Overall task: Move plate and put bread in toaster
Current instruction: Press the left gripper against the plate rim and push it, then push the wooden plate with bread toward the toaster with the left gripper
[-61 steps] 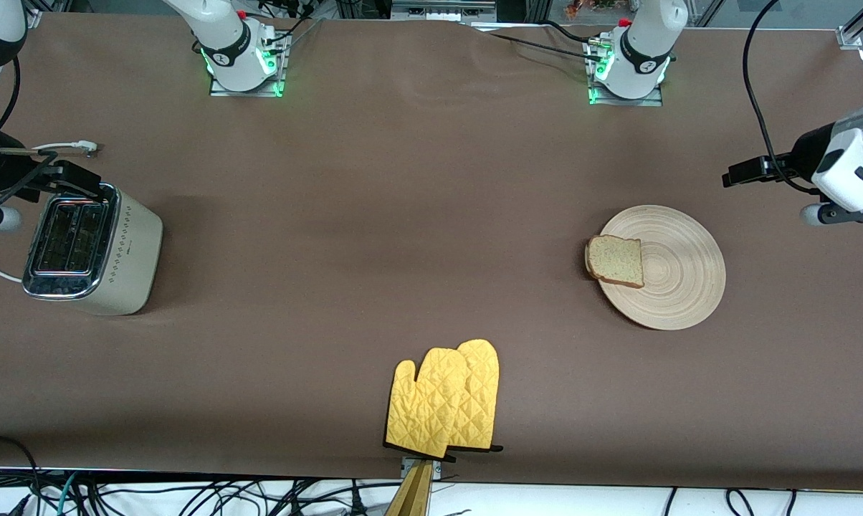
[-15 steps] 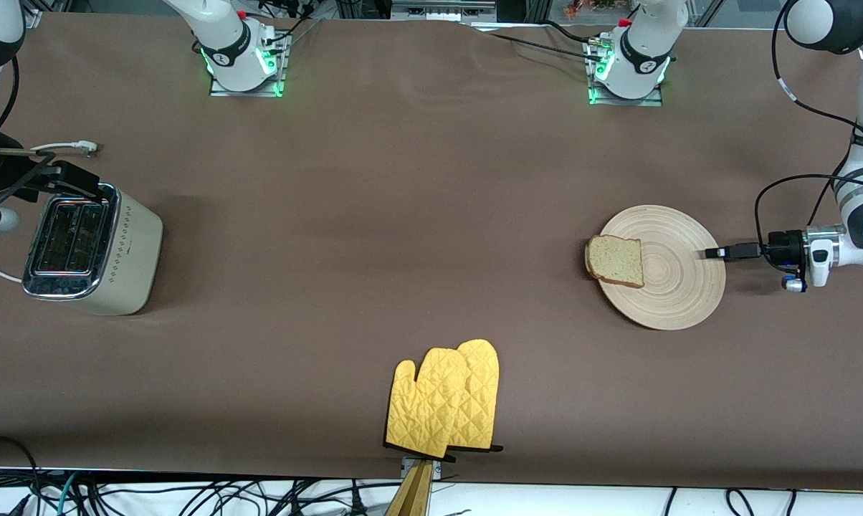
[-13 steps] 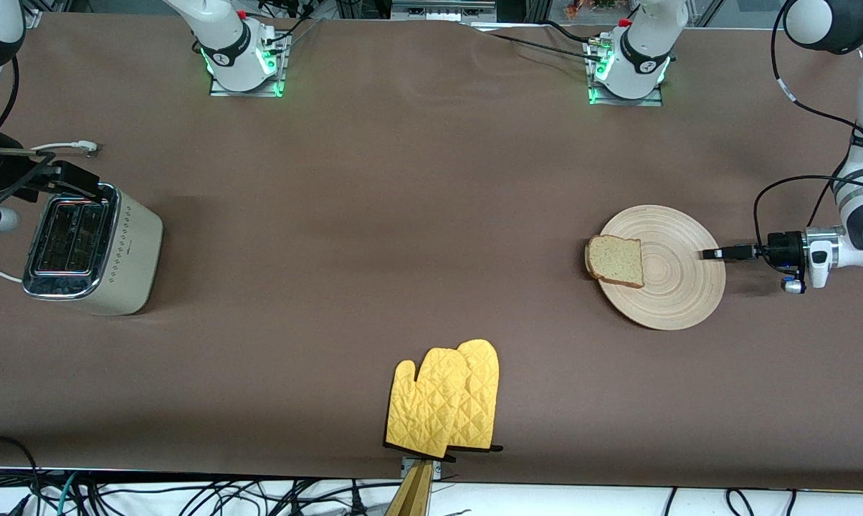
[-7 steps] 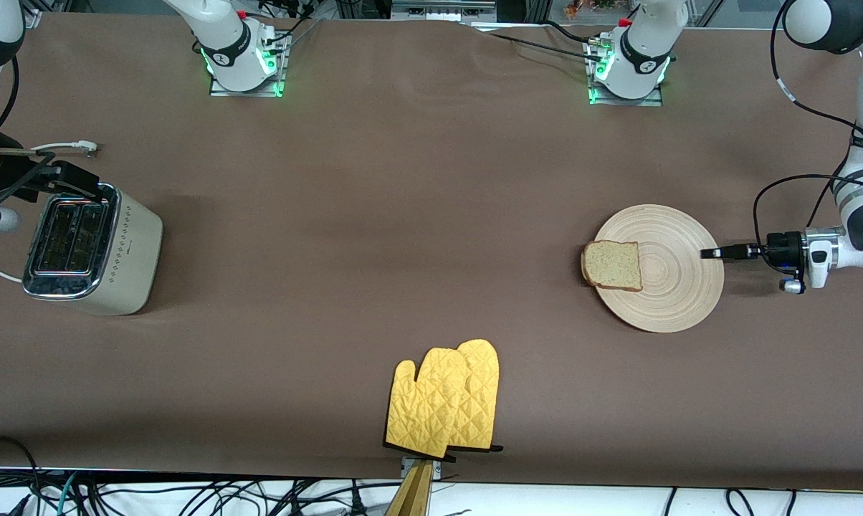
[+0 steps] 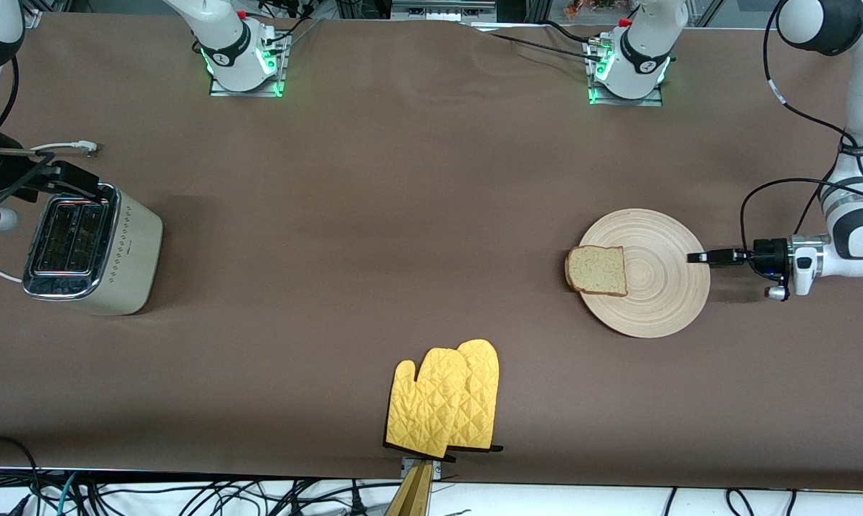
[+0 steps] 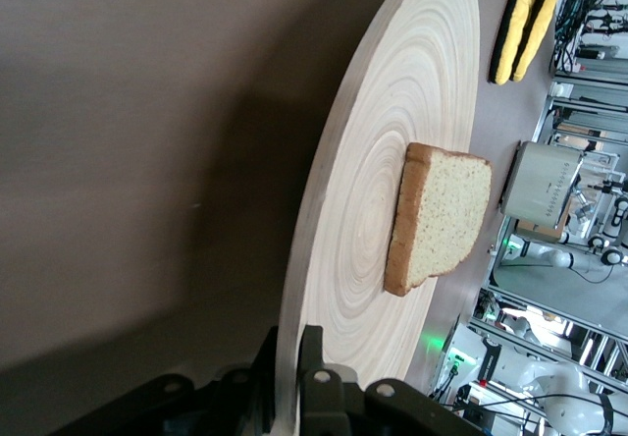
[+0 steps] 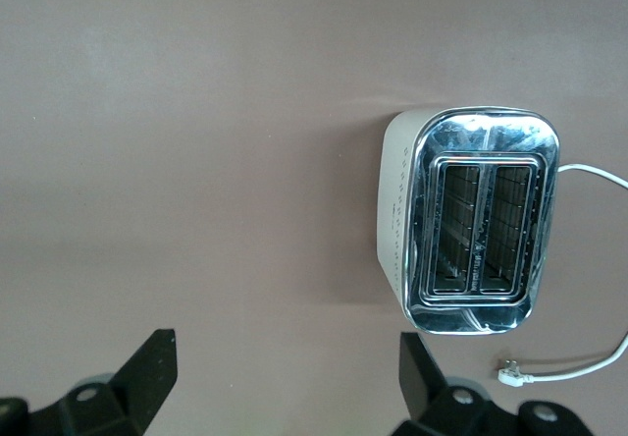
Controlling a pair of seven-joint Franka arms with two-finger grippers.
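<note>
The pale wooden plate [image 5: 661, 304] lies on the brown table toward the left arm's end, with the bread [image 5: 598, 270] on the part of it toward the right arm's end. My left gripper [image 5: 697, 256] is shut on the plate's rim; in the left wrist view its fingers [image 6: 316, 350] clamp the rim of the plate [image 6: 392, 151], with the bread [image 6: 442, 215] farther along. The cream toaster [image 5: 91, 247] stands at the right arm's end, slots up. My right gripper [image 5: 59, 178] hangs open over the table beside the toaster [image 7: 471, 220], empty [image 7: 285, 377].
A pair of yellow oven mitts [image 5: 446, 401] lies near the table's front edge, in the middle. The toaster's white cord and plug [image 5: 69, 147] lie on the table beside it. Both arm bases stand along the table's back edge.
The left gripper came down to the plate's rim and shut on it. The plate with the bread has slid a little toward the right arm's end. The right arm has not moved.
</note>
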